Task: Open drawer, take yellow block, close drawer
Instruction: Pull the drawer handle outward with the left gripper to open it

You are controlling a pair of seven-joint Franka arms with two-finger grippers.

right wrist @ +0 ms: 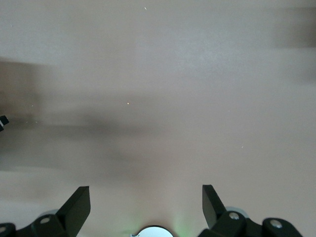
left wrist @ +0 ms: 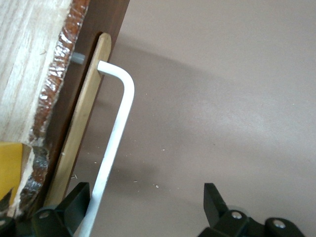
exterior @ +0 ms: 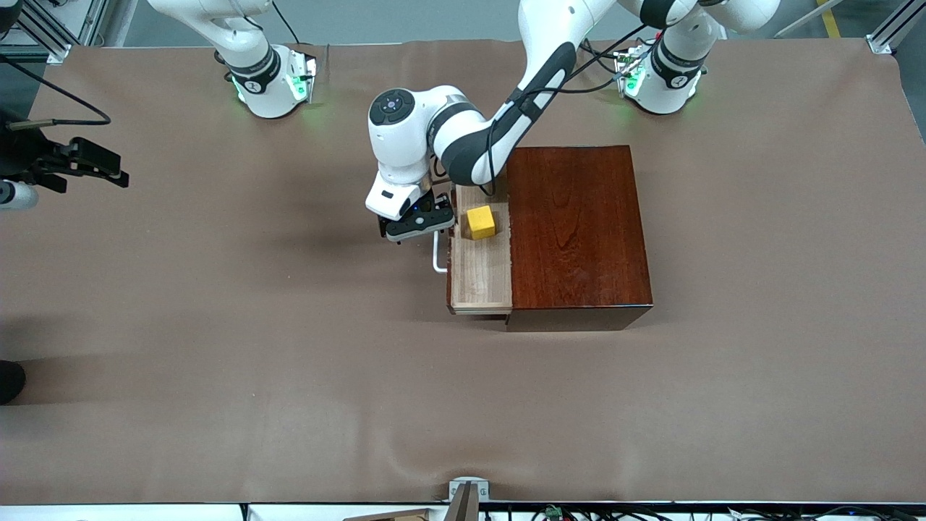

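One arm matters here: the left gripper point(exterior: 418, 223) hangs over the drawer's white handle point(exterior: 437, 255), jaws apart, gripping nothing. The yellow block point(exterior: 480, 221) sits in the open drawer point(exterior: 481, 271), just beside those jaws toward the wooden box point(exterior: 576, 228). The right gripper point(right wrist: 146, 202) waits spread over bare table point(exterior: 217, 325).

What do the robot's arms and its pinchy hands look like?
Both arms are glossy white with rounded shells and dark grey joint bands. The left arm has black cables along it and a round dark cap with small buttons. Each base glows green. The left gripper is white on top with black fingers; the right gripper has black fingers too.
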